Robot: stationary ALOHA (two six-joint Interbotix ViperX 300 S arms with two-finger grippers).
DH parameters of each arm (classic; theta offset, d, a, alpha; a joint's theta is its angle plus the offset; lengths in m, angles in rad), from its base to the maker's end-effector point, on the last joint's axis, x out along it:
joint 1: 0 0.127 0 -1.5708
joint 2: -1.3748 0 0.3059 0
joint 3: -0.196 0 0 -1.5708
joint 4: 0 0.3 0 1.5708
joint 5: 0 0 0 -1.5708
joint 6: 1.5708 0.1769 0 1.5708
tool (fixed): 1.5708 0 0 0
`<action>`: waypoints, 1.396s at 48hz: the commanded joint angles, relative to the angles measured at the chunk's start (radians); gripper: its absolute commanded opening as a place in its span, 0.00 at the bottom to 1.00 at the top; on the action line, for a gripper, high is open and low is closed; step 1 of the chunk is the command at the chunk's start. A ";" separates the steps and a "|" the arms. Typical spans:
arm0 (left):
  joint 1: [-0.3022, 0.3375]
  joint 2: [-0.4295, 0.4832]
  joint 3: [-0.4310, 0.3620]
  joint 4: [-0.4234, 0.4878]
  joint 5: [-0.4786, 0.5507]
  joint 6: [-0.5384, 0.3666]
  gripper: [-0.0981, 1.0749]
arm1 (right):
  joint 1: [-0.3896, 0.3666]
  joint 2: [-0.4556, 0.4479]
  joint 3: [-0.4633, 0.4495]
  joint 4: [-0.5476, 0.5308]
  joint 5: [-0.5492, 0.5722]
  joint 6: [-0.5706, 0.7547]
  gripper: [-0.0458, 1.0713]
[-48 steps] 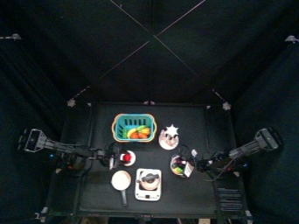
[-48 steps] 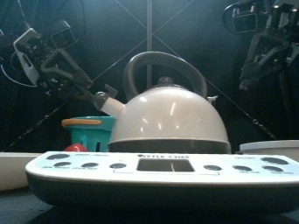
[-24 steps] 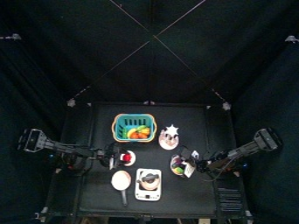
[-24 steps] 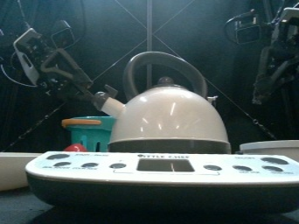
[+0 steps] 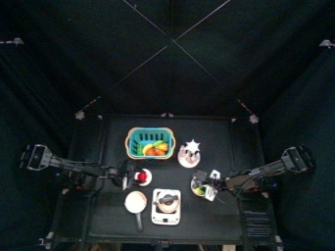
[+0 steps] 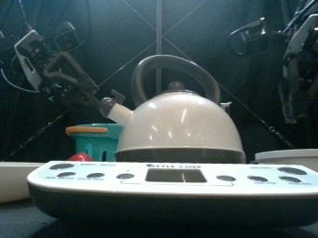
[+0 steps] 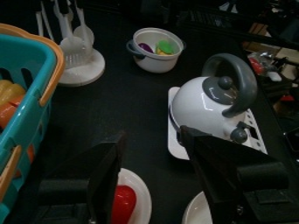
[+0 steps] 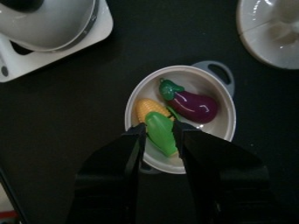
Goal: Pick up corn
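Black curtains close in a small black desk [image 5: 105, 227]. On its right side sits a small white bowl [image 8: 222, 131], and the corn [image 8: 149, 111] lies inside it, beside a purple eggplant [image 8: 197, 107] and a green piece [image 8: 163, 133]. Directly above that bowl hangs the right tool [image 8: 162, 150], its jaws apart and holding nothing. Left of the bowl, a white kettle [image 7: 211, 98] stands on a toy stove [image 6: 159, 177]. At the far side rests a green basket [image 5: 133, 138]. Over the desk's left side hangs the left tool [image 7: 152, 166], its jaws also spread and empty.
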 commanded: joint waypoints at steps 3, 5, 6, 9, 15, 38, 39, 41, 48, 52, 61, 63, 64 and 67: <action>0.003 0.002 -0.015 -0.002 -0.003 -0.003 0.84 | -0.002 0.021 0.018 0.028 -0.038 -0.041 0.69; 0.003 0.000 -0.014 0.000 -0.003 -0.003 0.84 | 0.002 0.031 0.029 0.026 -0.049 -0.043 0.70; 0.003 0.000 -0.015 -0.002 -0.003 -0.003 0.84 | 0.002 0.034 0.032 0.025 -0.057 -0.043 0.70; 0.003 0.000 -0.015 -0.002 -0.003 -0.003 0.84 | 0.003 0.046 0.044 0.025 -0.071 -0.043 0.70; 0.003 0.000 -0.014 -0.002 -0.003 -0.003 0.84 | -0.005 0.052 0.054 0.031 -0.077 -0.041 0.70; 0.003 0.000 -0.012 -0.002 -0.003 -0.003 0.84 | -0.005 0.072 0.080 0.026 -0.130 -0.043 0.93; 0.003 0.000 -0.012 -0.002 -0.003 -0.003 0.84 | -0.005 0.074 0.080 0.025 -0.130 -0.043 0.93; 0.003 0.000 -0.012 -0.002 -0.003 -0.005 0.84 | -0.006 0.080 0.081 0.020 -0.130 -0.044 0.93; 0.003 0.000 -0.012 0.000 -0.003 -0.003 0.84 | -0.006 0.112 0.080 -0.005 -0.130 -0.043 0.93; 0.003 0.000 -0.012 -0.002 -0.003 -0.003 0.84 | -0.006 0.126 0.075 -0.018 -0.130 -0.043 0.93; 0.003 0.000 -0.012 0.000 -0.003 -0.003 0.84 | -0.009 0.141 0.074 -0.029 -0.132 -0.043 0.93; 0.003 0.000 -0.012 -0.002 -0.003 -0.003 0.84 | -0.009 0.143 0.074 -0.028 -0.135 -0.043 0.93; 0.003 0.000 -0.012 0.000 -0.003 -0.003 0.84 | -0.009 0.144 0.074 -0.025 -0.137 -0.043 0.93; 0.003 0.000 -0.011 -0.002 -0.003 -0.003 0.84 | -0.009 0.149 0.077 -0.023 -0.144 -0.041 0.93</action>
